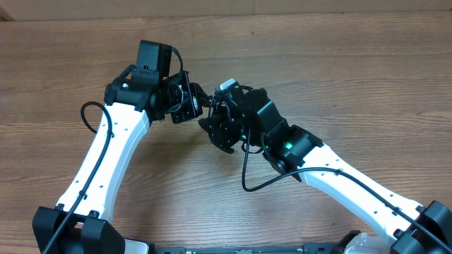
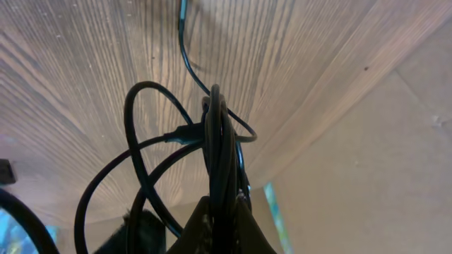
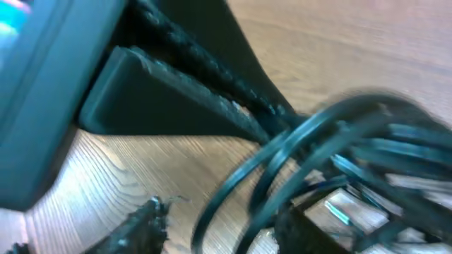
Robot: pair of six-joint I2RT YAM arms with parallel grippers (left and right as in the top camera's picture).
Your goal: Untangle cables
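Where the left wrist view shows them clearest, the thin black flexible cables (image 2: 214, 152) form a tight bundle above the table, with loose loops curling off beside it. The left gripper (image 2: 220, 212) is pinched on that bundle, its arm reaching forward and bent inward over the brown wooden table (image 1: 339, 63). The right gripper (image 1: 217, 125) angles in just beside it. Cable loops crowd its fingers, but blur hides whether it grips.
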